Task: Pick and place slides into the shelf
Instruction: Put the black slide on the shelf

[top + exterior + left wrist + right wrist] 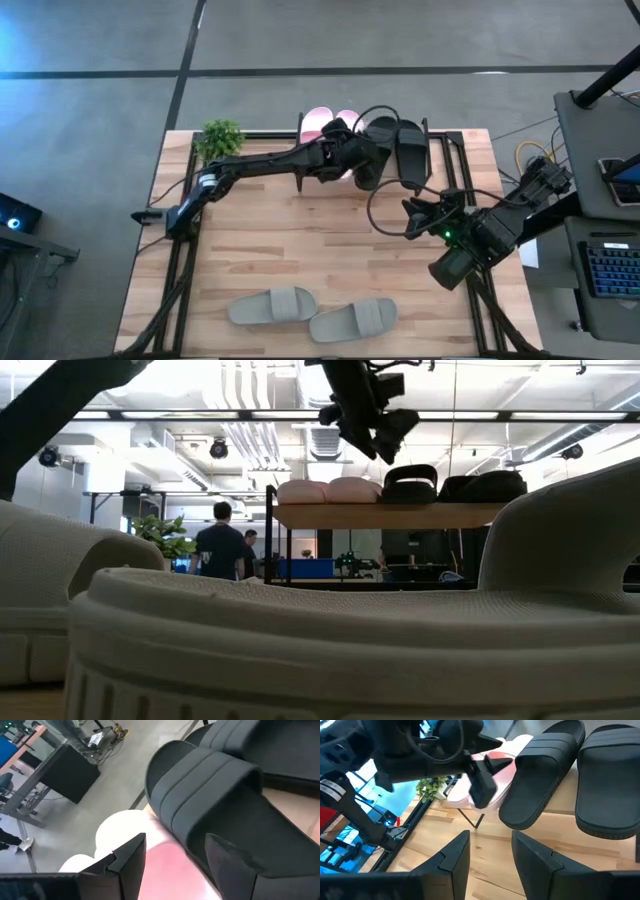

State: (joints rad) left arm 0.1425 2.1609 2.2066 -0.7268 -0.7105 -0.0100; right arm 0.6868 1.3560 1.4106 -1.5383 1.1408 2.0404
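Pink and black pairs sit on the shelf [385, 514]. Left gripper [362, 165] hovers over them, fingers spread, empty. Grey-green slides [312, 312] lie across the counter's [300, 245] near edge; right gripper [418, 218], open and empty, is closer.

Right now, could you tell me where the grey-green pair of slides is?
In the high view, the grey-green pair lies on the table's near edge, opposite the shelf, away from both arms.
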